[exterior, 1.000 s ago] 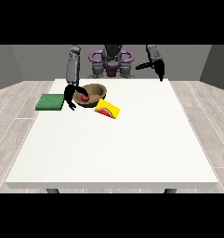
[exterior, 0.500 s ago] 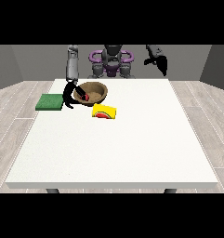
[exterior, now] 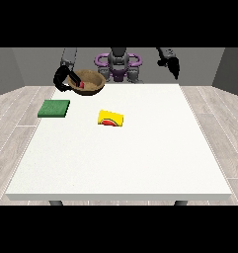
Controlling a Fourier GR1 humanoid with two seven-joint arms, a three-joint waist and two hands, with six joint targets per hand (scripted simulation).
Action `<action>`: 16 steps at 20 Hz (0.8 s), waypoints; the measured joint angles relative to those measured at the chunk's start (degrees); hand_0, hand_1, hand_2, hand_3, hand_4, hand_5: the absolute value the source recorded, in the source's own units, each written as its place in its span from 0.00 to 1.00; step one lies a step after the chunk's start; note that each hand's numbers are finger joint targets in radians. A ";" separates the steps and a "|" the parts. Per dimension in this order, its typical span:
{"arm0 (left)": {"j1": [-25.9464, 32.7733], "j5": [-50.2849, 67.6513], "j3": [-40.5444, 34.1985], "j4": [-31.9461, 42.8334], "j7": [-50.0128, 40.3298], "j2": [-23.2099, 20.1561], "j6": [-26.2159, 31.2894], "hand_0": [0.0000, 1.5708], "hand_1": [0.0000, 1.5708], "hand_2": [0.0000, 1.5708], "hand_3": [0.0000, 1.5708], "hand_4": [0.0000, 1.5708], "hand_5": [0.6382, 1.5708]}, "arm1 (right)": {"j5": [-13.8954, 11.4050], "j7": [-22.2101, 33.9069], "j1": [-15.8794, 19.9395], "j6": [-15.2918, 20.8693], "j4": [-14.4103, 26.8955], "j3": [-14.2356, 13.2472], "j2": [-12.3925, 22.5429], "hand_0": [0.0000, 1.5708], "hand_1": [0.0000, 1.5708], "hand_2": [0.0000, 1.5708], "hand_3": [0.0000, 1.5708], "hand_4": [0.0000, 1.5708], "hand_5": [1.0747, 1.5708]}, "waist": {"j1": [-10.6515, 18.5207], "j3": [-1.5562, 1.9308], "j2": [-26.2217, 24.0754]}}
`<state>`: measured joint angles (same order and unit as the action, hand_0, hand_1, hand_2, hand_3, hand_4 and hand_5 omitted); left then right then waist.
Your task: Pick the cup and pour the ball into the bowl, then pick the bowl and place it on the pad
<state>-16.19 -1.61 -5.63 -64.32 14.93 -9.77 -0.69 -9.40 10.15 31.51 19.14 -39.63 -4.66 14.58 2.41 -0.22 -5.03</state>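
A brown wooden bowl (exterior: 91,81) hangs tilted in the air above the table's far left, with something red inside it. The hand at the view's left (exterior: 62,79) has its fingers curled round the bowl's left rim. A yellow cup (exterior: 110,118) with a red print lies on its side on the table, near the middle. A flat green pad (exterior: 54,108) rests on the table's left part, below and in front of the lifted bowl. The hand at the view's right (exterior: 171,64) is raised high above the table's far right corner, holding nothing, fingers pointing down.
The white table (exterior: 140,158) stretches wide towards the camera. The robot's purple and grey torso (exterior: 118,64) stands behind the far edge.
The hand at the view's left has lifted the bowl off the table, up and leftward. The yellow cup stays lying where it was. The other hand has stayed raised.
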 measured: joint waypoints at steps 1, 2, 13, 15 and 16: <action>0.14 0.12 -0.27 0.09 -0.11 -0.15 0.02 0.00 0.00 0.00 0.00 0.64 0.83 | 0.38 1.06 0.24 -1.19 -0.67 -0.32 0.97 1.00 1.00 1.00 0.49 0.51 1.00 | -0.52 0.04 -0.02; 0.32 0.26 -0.79 0.18 -0.07 -0.47 -0.13 0.00 0.00 0.00 0.00 0.63 0.83 | 0.83 1.71 -0.15 -2.50 -1.33 -0.55 1.71 1.00 1.00 1.00 0.48 0.50 1.00 | -1.26 0.07 -0.27; -1.76 3.39 -4.10 -1.64 2.58 -3.82 3.64 0.00 0.00 0.00 0.00 0.83 0.95 | 4.73 -2.28 -1.30 -10.43 -2.62 -7.96 13.29 1.00 1.00 1.00 0.00 0.58 1.00 | 0.47 0.21 7.35; -2.87 6.15 -7.50 -1.22 3.15 -7.60 6.52 0.00 0.00 0.00 0.00 0.84 0.99 | 5.62 -3.97 -1.55 -11.50 -2.35 -9.40 15.10 1.00 1.00 1.00 0.00 0.56 1.00 | 0.85 0.22 9.11; -3.29 7.70 -9.08 -1.26 2.74 -9.52 8.14 0.00 0.00 0.00 0.00 0.83 1.00 | 6.14 -4.80 -1.95 -11.78 -1.88 -10.29 15.86 1.00 1.00 1.00 0.00 0.55 1.00 | 1.43 0.22 9.55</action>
<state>-19.49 6.08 -14.72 -65.58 17.67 -19.29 7.45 -3.26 5.35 29.56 7.36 -41.51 -14.95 30.45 3.83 0.00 4.52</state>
